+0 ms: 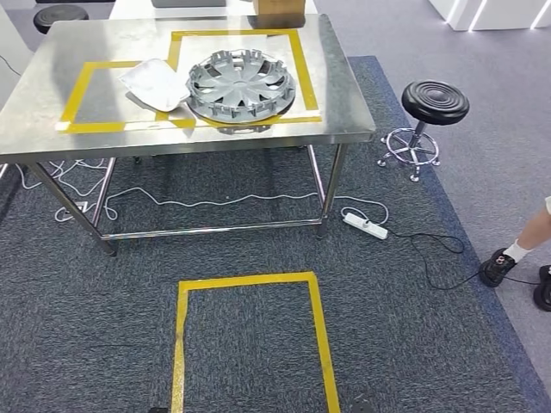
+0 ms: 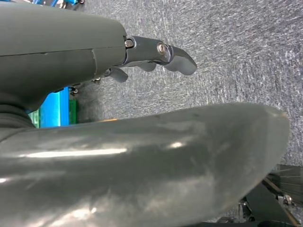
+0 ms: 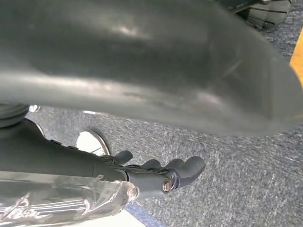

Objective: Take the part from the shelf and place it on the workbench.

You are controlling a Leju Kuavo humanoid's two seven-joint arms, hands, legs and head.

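Observation:
A silver wheel cover (image 1: 240,84) lies flat on the steel workbench (image 1: 77,43), inside a yellow-taped rectangle and reaching over its front line. Touching its left side is a white flat part (image 1: 156,82), which overlaps the tape between the two marked areas. My left hand (image 2: 107,56) hangs over grey carpet, its fingers (image 2: 176,59) stretched out and apart from the thumb, holding nothing. My right hand (image 3: 71,161) also hangs over carpet with its fingers (image 3: 182,170) extended and nothing between them and the thumb. A shiny silver surface (image 3: 53,203) shows behind the right fingers; I cannot tell what it is.
A yellow tape square (image 1: 250,280) marks the carpet in front of the bench. A power strip (image 1: 365,225) and cables lie by the bench's right legs. A black stool (image 1: 434,101) stands to the right, and a person's foot (image 1: 500,262) is at the right edge. A brown box (image 1: 278,10) sits at the bench's far edge.

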